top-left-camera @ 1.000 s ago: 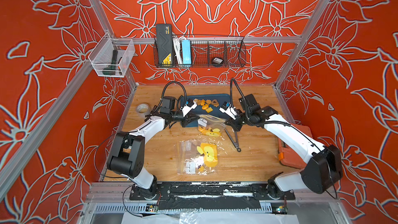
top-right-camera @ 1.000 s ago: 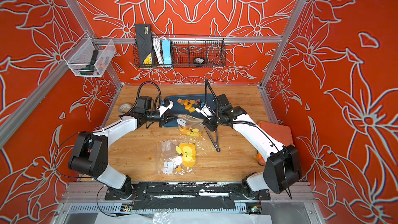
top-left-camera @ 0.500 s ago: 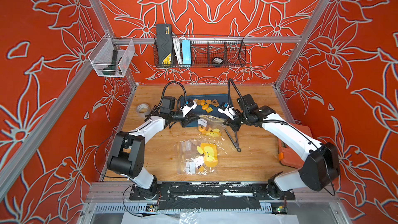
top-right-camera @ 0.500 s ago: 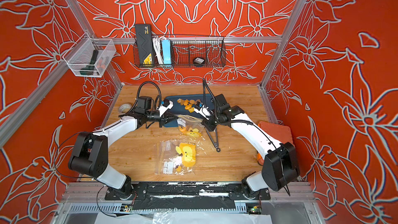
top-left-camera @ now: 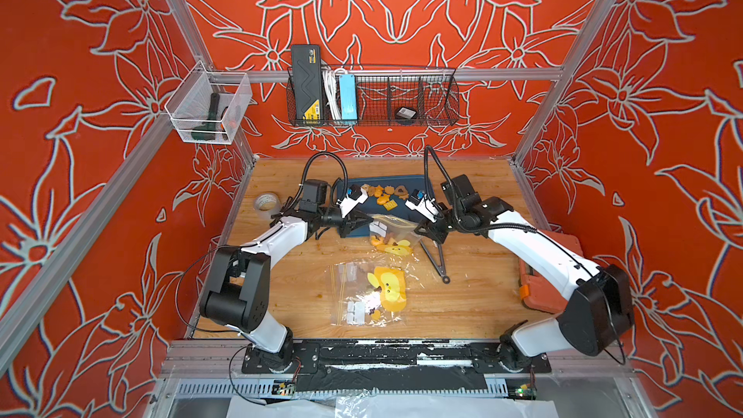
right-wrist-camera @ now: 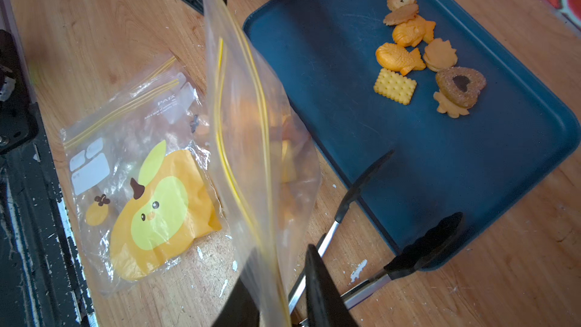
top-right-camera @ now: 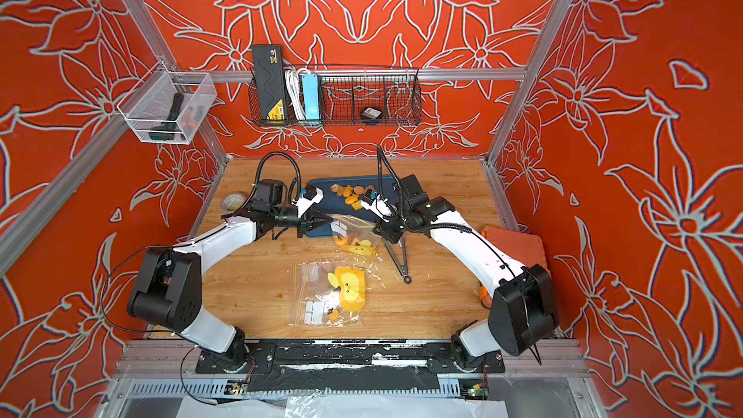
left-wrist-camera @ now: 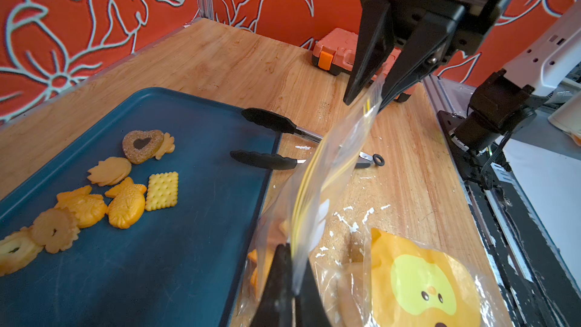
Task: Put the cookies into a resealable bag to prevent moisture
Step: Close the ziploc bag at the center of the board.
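In the right wrist view the raised bag (right-wrist-camera: pixel 251 139) is blurred, the cookies (right-wrist-camera: pixel 287 152) inside it show only as an orange smear, the tongs (right-wrist-camera: pixel 361 237) pass partly behind it, and the picture's edge cuts off the right gripper (right-wrist-camera: pixel 276 275).

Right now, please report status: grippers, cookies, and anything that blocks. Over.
Left gripper shut on bag edge; right gripper open around opposite edge. Eight cookies on tray, some in bag. Tongs tips on tray corner, beside bag.

Glossy clear plastic bag (right-wrist-camera: pixel 251 127); matt blue tray (right-wrist-camera: pixel 345 105); smooth grained wood tabletop (left-wrist-camera: pixel 235 58).
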You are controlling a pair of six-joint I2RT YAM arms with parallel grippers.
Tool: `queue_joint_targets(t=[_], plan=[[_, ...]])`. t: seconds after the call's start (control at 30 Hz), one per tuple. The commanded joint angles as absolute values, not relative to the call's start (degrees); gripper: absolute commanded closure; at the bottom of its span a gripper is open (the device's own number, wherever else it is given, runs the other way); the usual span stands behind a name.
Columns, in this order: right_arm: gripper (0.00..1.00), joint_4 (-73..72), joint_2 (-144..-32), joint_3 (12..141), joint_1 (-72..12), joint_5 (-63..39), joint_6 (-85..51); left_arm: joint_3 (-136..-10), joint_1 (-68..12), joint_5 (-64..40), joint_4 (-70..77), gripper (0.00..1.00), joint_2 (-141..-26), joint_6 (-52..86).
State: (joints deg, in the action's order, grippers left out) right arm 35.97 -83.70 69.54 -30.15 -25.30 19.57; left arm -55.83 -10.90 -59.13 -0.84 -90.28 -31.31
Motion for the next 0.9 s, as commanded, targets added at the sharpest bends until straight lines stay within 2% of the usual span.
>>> queue_joint_targets(t=[0.0, 0.03, 0.17, 0.2, 0.23, 0.27, 0.3, 0.43, 0.53, 0.57, 0.63, 0.67, 0.8, 0.87], plan=[[0.92, 35.91, -85.21, 72.21, -30.67, -25.31, 20.37, -57.57, -10.98, -60.82, -1.14, 1.0, -90.56, -32.3], [1.0, 36.11, -85.39, 72.48, -30.71, -25.43, 20.31, -57.57, -10.98, -60.83, -1.14, 1.0, -90.61, -32.27], [1.0, 36.12, -85.28, 72.39, -30.76, -25.69, 20.31, -57.57, -10.99, -60.73, -1.14, 1.0, -90.57, -32.27], [0.9, 35.91, -85.09, 72.12, -30.84, -25.67, 20.39, -57.57, -10.99, -60.73, -1.16, 1.0, -90.61, -32.26], [0.7, 35.71, -84.93, 71.94, -30.86, -25.67, 20.32, -57.57, -10.98, -60.75, -1.14, 1.0, -90.63, -32.26], [0.42, 35.51, -84.8, 71.79, -30.94, -25.65, 20.31, -57.57, -10.99, -60.74, -1.15, 1.0, -90.58, -32.26], [0.29, 35.59, -84.88, 71.95, -31.01, -25.51, 20.41, -57.57, -10.99, -60.76, -1.14, 1.0, -90.61, -32.26], [0.32, 36.38, -86.19, 73.24, -31.34, -25.11, 20.75, -57.57, -10.98, -60.69, -1.14, 1.0, -90.6, -32.27], [0.42, 36.36, -87.31, 73.91, -31.64, -24.98, 20.9, -57.57, -10.99, -60.64, -1.05, 1.0, -90.52, -32.17], [0.53, 36.05, -87.45, 73.92, -31.67, -24.67, 20.67, -57.57, -10.98, -60.58, -1.05, 1.0, -90.51, -32.17], [0.95, 35.48, -87.36, 73.74, -31.66, -24.37, 20.34, -57.5, -10.92, -60.39, -1.16, 1.0, -90.53, -32.26], [1.0, 35.26, -87.17, 73.57, -31.66, -24.17, 20.3, -57.56, -10.9, -60.39, -1.15, 1.0, -90.47, -32.29], [0.99, 35.42, -86.72, 73.22, -31.66, -23.69, 20.4, -57.57, -10.64, -60.37, -1.17, 1.0, -90.36, -32.3], [0.52, 35.03, -86.63, 73.13, -31.64, -24.68, 20.35, -57.52, -10.63, -60.38, -0.9, 1.0, -90.36, -32.17]])
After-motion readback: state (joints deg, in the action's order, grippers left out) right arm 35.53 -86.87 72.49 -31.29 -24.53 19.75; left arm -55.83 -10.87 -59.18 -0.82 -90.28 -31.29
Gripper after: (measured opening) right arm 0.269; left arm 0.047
